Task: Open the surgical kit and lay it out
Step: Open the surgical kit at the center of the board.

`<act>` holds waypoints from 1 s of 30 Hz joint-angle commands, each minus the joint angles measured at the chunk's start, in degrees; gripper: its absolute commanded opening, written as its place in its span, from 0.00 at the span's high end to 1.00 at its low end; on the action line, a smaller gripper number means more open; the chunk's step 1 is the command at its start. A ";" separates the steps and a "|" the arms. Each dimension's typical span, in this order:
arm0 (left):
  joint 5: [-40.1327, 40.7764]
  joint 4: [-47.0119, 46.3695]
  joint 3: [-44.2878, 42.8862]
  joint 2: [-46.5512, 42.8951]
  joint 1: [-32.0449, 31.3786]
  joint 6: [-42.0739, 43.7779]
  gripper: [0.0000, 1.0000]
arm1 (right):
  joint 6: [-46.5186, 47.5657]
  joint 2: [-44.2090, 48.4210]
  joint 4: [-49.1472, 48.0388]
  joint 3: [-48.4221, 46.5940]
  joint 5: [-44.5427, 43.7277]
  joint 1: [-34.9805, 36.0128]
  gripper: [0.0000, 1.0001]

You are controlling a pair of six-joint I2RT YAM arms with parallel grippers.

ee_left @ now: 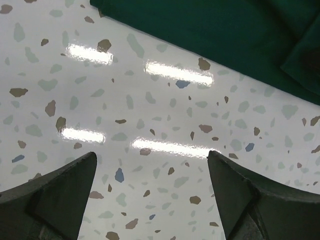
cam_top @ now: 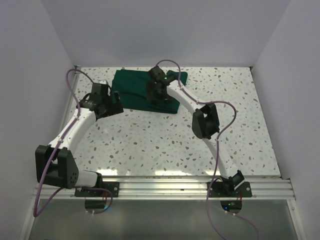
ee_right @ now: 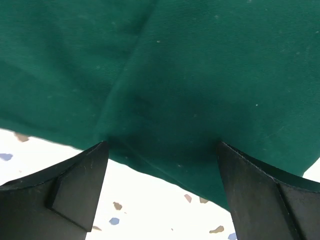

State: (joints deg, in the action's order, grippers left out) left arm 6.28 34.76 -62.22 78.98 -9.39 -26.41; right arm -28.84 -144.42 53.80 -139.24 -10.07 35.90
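Observation:
The dark green cloth wrap (cam_top: pixel 135 90) lies folded as a bundle at the back middle of the table. It also fills the top of the right wrist view (ee_right: pixel 175 75) and shows at the top right of the left wrist view (ee_left: pixel 225 35). My right gripper (cam_top: pixel 159 96) is open, hovering over the bundle's near edge with its fingertips (ee_right: pixel 95 155) right at the cloth edge. My left gripper (cam_top: pixel 114 102) is open and empty over bare table just left of the bundle. The tray, scissors, forceps and tweezers are hidden.
The speckled terrazzo table (cam_top: pixel 150 145) stretches in front of the bundle. White walls close the left, back and right sides. An aluminium rail (cam_top: pixel 165 187) with both arm bases runs along the near edge.

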 commanded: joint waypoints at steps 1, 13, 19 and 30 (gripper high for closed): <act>-1.45 -2.16 2.10 -1.02 0.42 -0.22 0.04 | 1.42 0.19 0.17 -0.68 -4.00 0.48 0.08; -2.59 -2.77 1.31 2.05 0.42 2.77 0.05 | 1.94 -1.48 0.43 0.10 -3.73 2.51 0.74; -3.12 -2.51 0.87 2.76 0.42 3.91 0.05 | 2.56 3.95 1.22 0.99 -7.33 1.63 1.00; -2.86 -1.10 -2.73 4.16 0.42 4.00 0.05 | -1.57 28.12 -4.75 21.18 -13.92 -6.79 1.00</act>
State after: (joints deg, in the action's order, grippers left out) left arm 3.57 34.06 -61.45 82.91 -9.39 -23.35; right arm -28.40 -127.24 51.83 -122.72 -18.87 33.89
